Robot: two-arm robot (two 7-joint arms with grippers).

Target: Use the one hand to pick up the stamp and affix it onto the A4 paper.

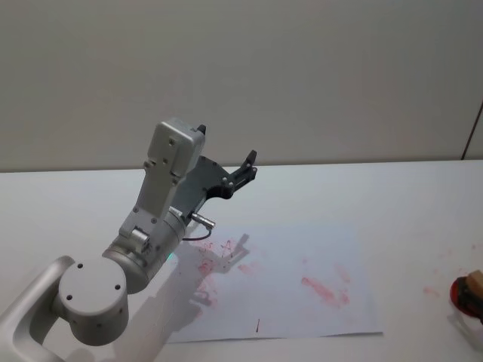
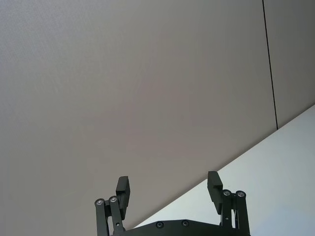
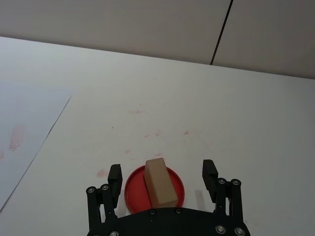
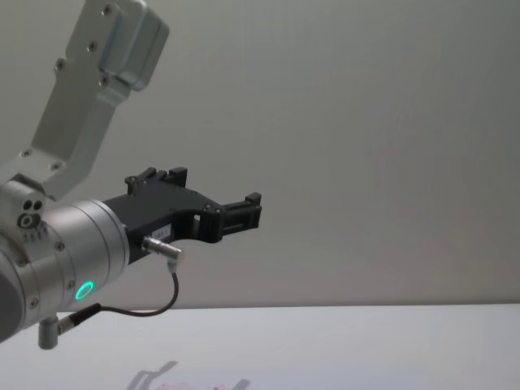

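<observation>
Stamp [image 3: 160, 183]: a light-brown wooden block, lying on a round red pad [image 3: 135, 189]. It sits in the gap between the two jaws of the right gripper [image 3: 162, 171]. The block is skewed to the line of the jaws, one end nearer the gripper body and the other pointing out past the fingertips.

Right gripper: jaws spread wide and holding nothing. One finger stands outside each edge of the red pad. Neither finger touches the block, and there is clear space on both sides. How high the jaws stand above the pad cannot be told.

Paper [image 1: 317, 249]: a white sheet lying flat on the white table [image 3: 221, 113], carrying several red printed marks. It is well apart from the right gripper's jaws, off to one side of them, with bare table between. Faint red smudges [image 3: 147, 135] mark the table ahead of those jaws, beyond the pad.

Left gripper [image 2: 168, 181]: jaws wide apart and empty. Nothing lies between them except the grey wall [image 2: 147, 73] and the far table edge behind. The gripper is raised clear of the table and points forward and upward. In the head view it hangs above the far left part of the paper, with its shadow falling on the sheet. Its silver-grey arm [image 1: 170, 173] rises from the lower left, and a green light [image 4: 84, 290] is lit on the wrist housing. The stamp and pad are far from these jaws, at the opposite side of the table beyond the paper.
</observation>
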